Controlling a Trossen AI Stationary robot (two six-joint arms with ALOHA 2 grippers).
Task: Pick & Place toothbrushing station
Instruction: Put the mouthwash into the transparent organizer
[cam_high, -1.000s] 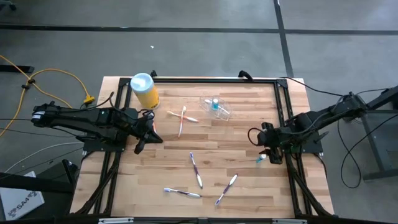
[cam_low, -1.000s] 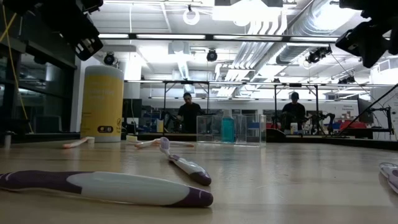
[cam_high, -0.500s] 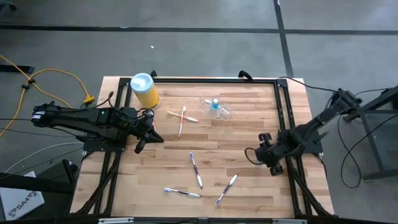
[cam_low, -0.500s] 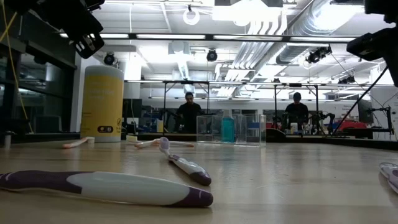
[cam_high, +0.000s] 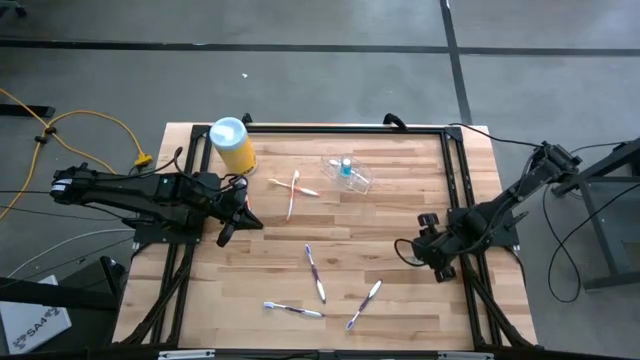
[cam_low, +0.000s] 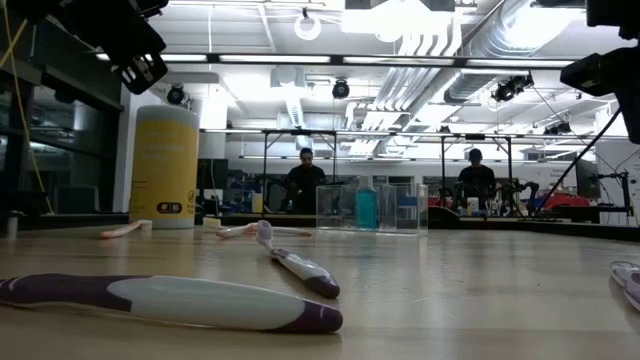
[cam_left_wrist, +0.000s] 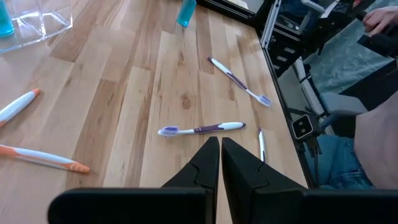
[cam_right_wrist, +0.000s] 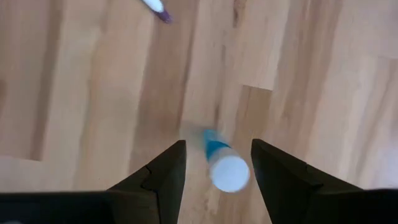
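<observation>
On the wooden table (cam_high: 400, 310), 6 toothbrushes lie scattered. Nearest the front edge are 2 purple-and-white toothbrushes (cam_high: 293, 310) and 1 more toward the middle (cam_high: 315, 272); farther back, 2 orange-and-white toothbrushes (cam_high: 293, 191) lie crossed. Beyond them sits the toothbrushing station (cam_high: 347, 174), 1 clear holder with a blue item inside, near the far edge, well apart from both arms. 1 yellow canister (cam_high: 233, 146) stands at the far left corner. The right gripper (cam_right_wrist: 213, 163) hangs over the table's right side, fingers spread, above 1 small blue-and-white tube (cam_right_wrist: 222, 165). The left gripper (cam_high: 232, 222) waits at the left side, fingers pressed together, holding nothing. 2 people (cam_low: 305, 180) stand in the room behind.
</observation>
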